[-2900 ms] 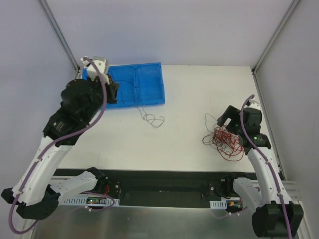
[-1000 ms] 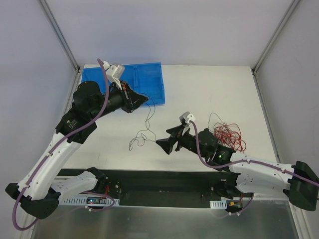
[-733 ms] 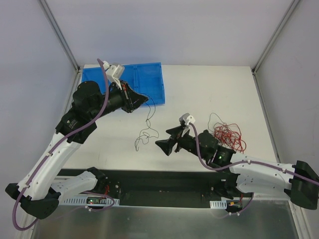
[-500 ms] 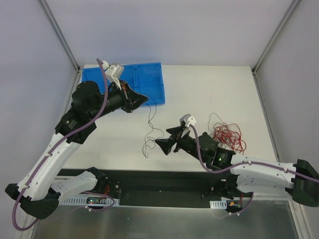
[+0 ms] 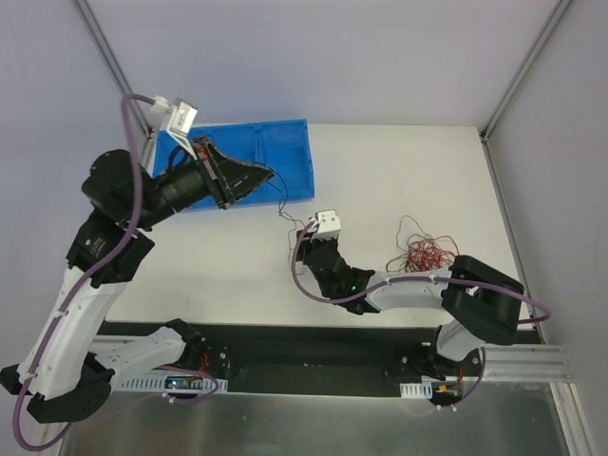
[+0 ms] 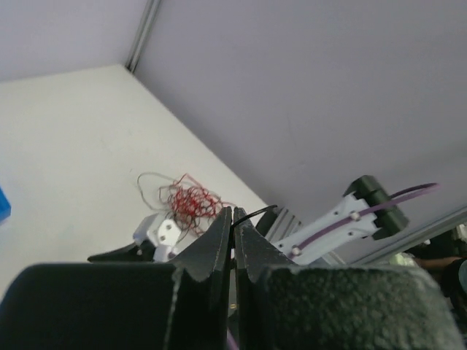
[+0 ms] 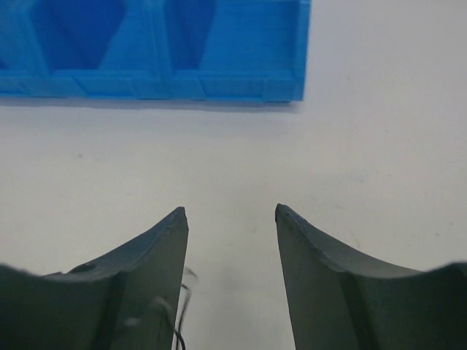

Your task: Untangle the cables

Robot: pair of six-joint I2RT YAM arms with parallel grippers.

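Observation:
My left gripper [image 5: 269, 177] is raised above the table in front of the blue bin, shut on a thin black cable [image 5: 285, 204] that hangs from its tips down toward the table. In the left wrist view the jaws [image 6: 233, 212] are closed, with the cable end [image 6: 252, 213] sticking out. My right gripper [image 5: 304, 243] is low at mid-table, open and empty, pointing at the bin. A bit of black cable [image 7: 179, 305] lies by its left finger. The red tangle [image 5: 424, 256] rests on the table at the right and also shows in the left wrist view [image 6: 191, 203].
A blue three-compartment bin [image 5: 281, 152] stands at the back left of the white table and fills the top of the right wrist view [image 7: 160, 44]. Metal frame posts rise at the back corners. The right arm's links stretch along the table's near edge.
My left arm has lifted and moved in toward the middle, pulling the black cable up off the table. My right arm has swung left and folded, its gripper now beside the hanging cable.

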